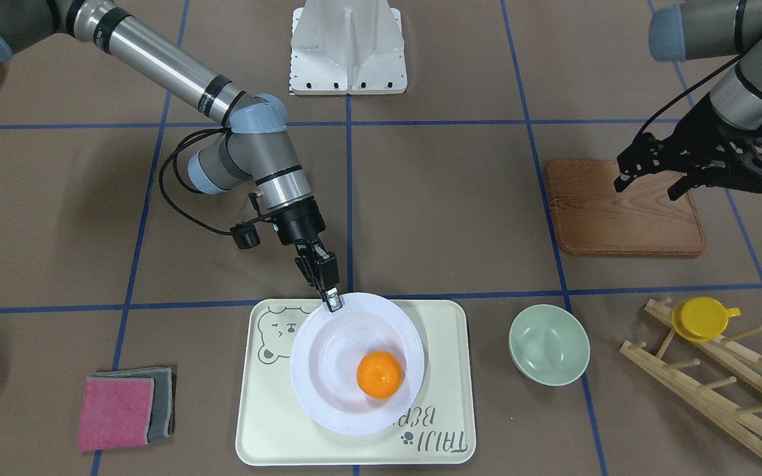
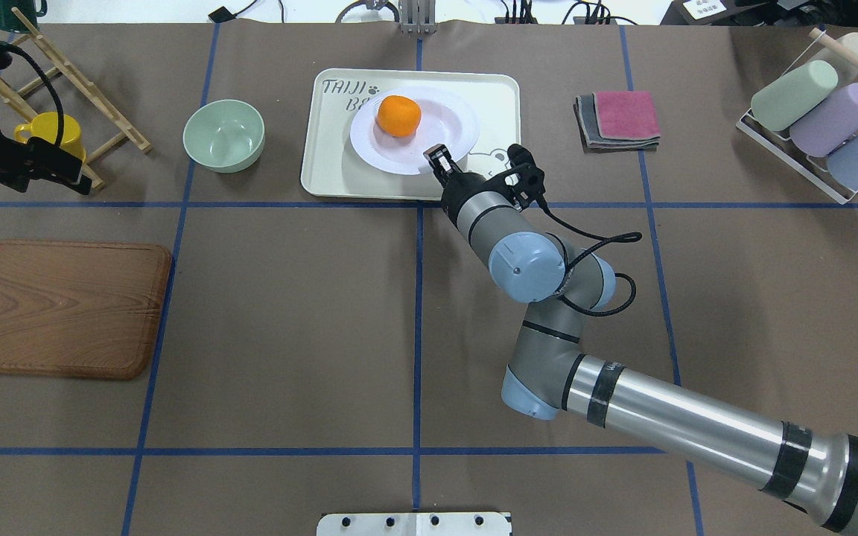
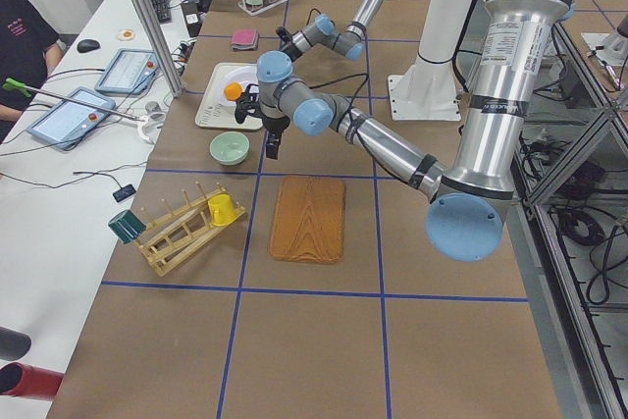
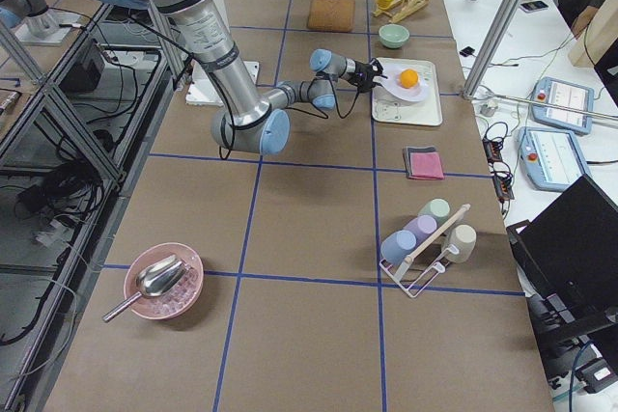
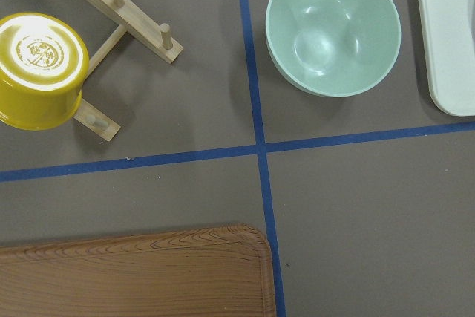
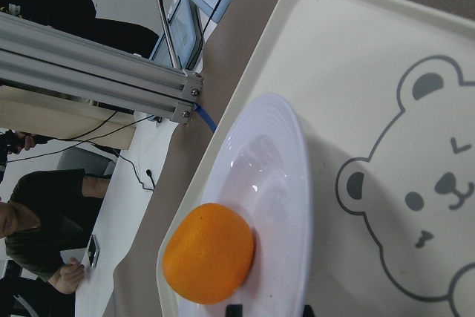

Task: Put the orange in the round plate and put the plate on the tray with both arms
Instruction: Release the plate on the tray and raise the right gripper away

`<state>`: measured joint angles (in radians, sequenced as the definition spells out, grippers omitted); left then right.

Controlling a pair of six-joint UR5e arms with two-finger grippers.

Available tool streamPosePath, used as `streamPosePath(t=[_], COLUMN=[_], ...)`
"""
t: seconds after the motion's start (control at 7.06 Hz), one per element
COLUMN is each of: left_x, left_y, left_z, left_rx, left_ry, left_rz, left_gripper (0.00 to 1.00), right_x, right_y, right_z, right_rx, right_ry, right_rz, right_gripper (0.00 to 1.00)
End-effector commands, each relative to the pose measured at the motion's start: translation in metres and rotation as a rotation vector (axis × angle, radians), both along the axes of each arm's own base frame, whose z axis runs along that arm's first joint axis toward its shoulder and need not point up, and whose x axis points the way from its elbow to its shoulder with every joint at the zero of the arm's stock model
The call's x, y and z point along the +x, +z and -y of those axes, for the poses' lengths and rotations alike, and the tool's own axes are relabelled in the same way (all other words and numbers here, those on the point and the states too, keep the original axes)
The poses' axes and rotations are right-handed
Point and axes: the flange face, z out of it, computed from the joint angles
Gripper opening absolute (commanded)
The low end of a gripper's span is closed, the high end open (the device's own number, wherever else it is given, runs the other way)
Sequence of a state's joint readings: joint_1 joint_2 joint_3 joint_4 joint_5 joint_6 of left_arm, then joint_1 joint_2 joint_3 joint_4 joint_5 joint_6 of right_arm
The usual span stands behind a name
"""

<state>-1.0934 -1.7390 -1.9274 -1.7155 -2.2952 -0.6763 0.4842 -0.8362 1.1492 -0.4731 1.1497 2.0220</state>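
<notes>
The orange (image 1: 380, 374) lies inside the white round plate (image 1: 328, 357), which rests on the cream tray (image 1: 444, 370) with the bear drawing. My right gripper (image 1: 333, 301) reaches down to the plate's rim on the robot's side and is opening there. The right wrist view shows the orange (image 6: 209, 253) in the plate (image 6: 274, 176), with the fingertips (image 6: 234, 309) either side of the rim. My left gripper (image 1: 647, 188) hangs open and holds nothing above the edge of the wooden board (image 1: 622, 211), far from the tray.
A pale green bowl (image 1: 549, 344) stands beside the tray. A wooden rack (image 1: 718, 390) holds a yellow cup (image 1: 702, 318). Folded cloths (image 1: 123, 410) lie on the tray's other side. A wire rack of cups (image 2: 820, 119) stands at the far right. People sit along the table's far side.
</notes>
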Motion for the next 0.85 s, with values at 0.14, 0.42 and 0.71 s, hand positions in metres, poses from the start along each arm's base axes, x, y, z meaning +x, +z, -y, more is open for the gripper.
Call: streamPosePath(t=[0.14,0.42,0.71], left_x=[-0.001,-0.013,-0.064], left_y=[0.000,0.008,0.061], left_z=[0.000,0.001,-0.012], left_rx=[0.001,-0.009,0.053], left_ry=[-0.002,-0.019,0.018], left_rz=[0.000,0.007,0.070], left_gripper=[0.97,0.97,0.97], right_x=[0.097,0.240,0.379], right_y=[-0.020,0.003,0.077], right_z=[0.009,0.004,-0.005], right_rx=[0.123,0.213,0.057], right_ry=[-0.456,-0.642,-0.638], right_rz=[-0.261,-0.505,-0.617], right_gripper=[1.00,1.00,1.00])
